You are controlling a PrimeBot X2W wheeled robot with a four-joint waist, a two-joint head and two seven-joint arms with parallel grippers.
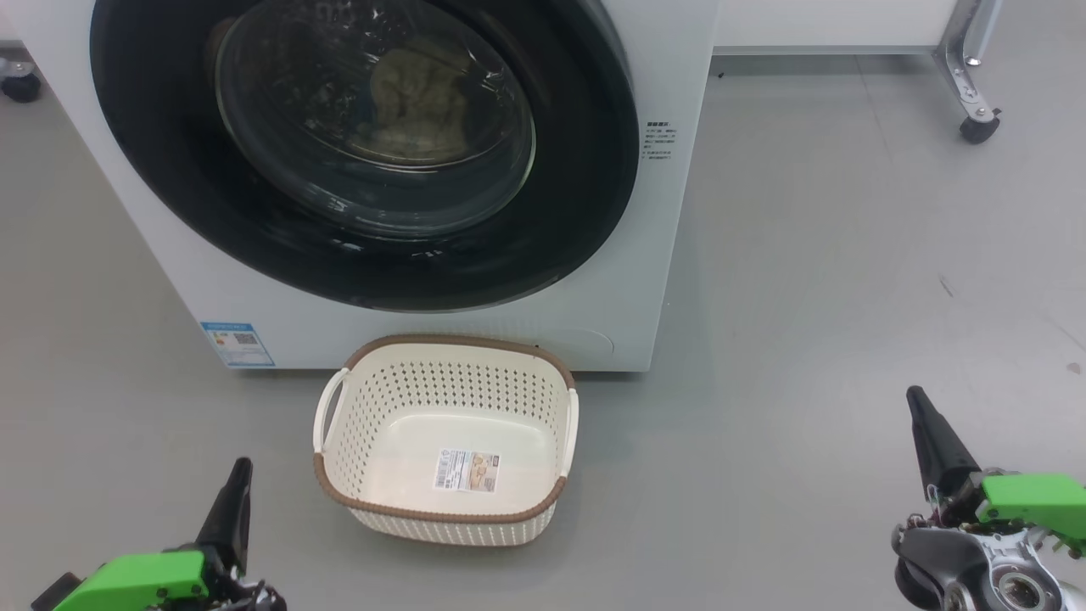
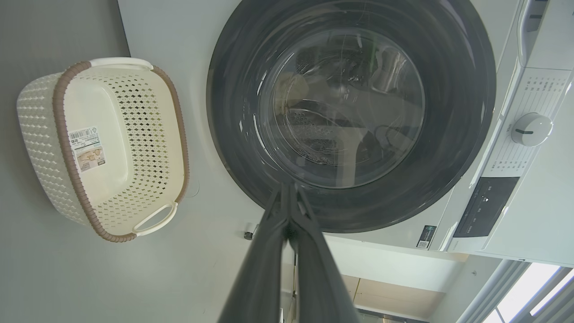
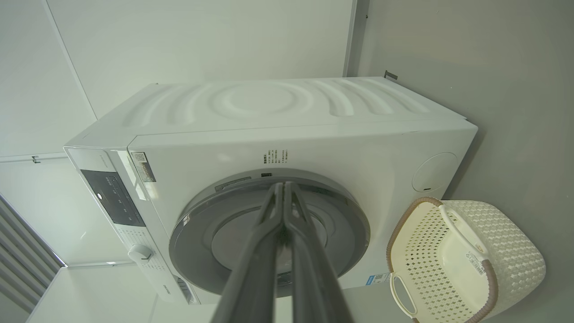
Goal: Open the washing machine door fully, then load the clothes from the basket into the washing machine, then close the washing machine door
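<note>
The white washing machine (image 1: 670, 212) stands ahead with its round black washing machine door (image 1: 212, 212) shut flat against the front. Behind the glass lies a pale yellowish heap, the clothes (image 1: 420, 98). On the floor right in front sits the cream basket (image 1: 441, 344), holding nothing but a sticker on its floor. My left gripper (image 1: 240, 471) is low at the left and my right gripper (image 1: 916, 399) low at the right, both shut and holding nothing, well short of the basket. The left wrist view has the left gripper (image 2: 289, 188) pointing at the door (image 2: 448, 134). The right gripper (image 3: 282, 186) points the same way.
Grey floor spreads to the right of the machine. A metal leg with a caster (image 1: 976, 127) stands at the back right, another caster (image 1: 21, 85) at the far left. The machine's control panel has a white knob (image 2: 531, 130).
</note>
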